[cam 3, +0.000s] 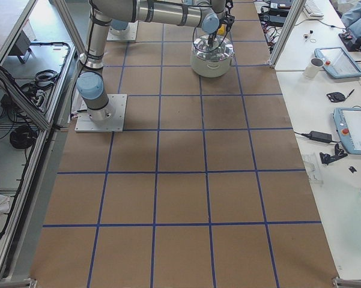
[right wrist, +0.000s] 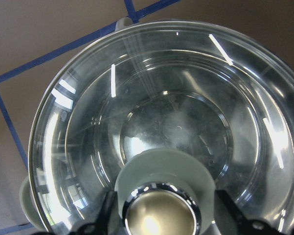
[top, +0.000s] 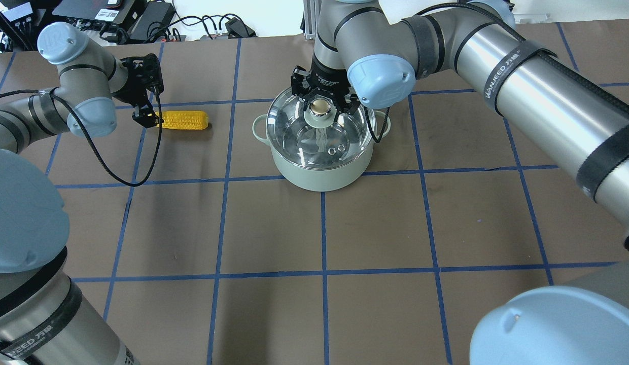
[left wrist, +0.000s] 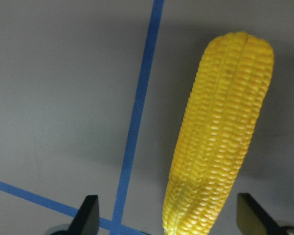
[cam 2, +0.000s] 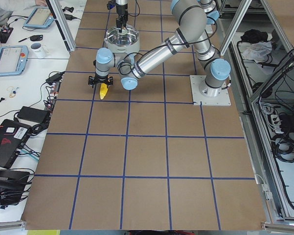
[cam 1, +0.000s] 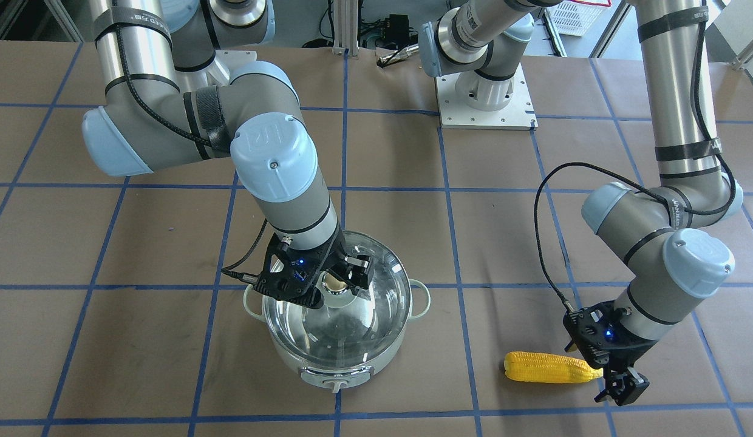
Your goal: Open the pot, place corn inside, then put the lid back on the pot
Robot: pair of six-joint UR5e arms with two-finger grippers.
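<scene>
While lid (top: 314,139) sits on pot (top: 319,175) at overhead centre, right end effector (top: 322,104) straddles its knob (right wrist: 159,215) unclosed, apparently needing pinch then lift; left end effector (top: 146,119), open and empty, straddles corn (top: 185,120) at upper left.

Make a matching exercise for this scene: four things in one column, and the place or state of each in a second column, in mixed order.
Things:
1. corn
2. lid
3. left gripper
4. right gripper

Places or states:
A. sits on the pot
B. lies flat on the table
C. fingers on either side of the knob
D. open, over one end of the corn

Pairs: 1-B, 2-A, 3-D, 4-C
</scene>
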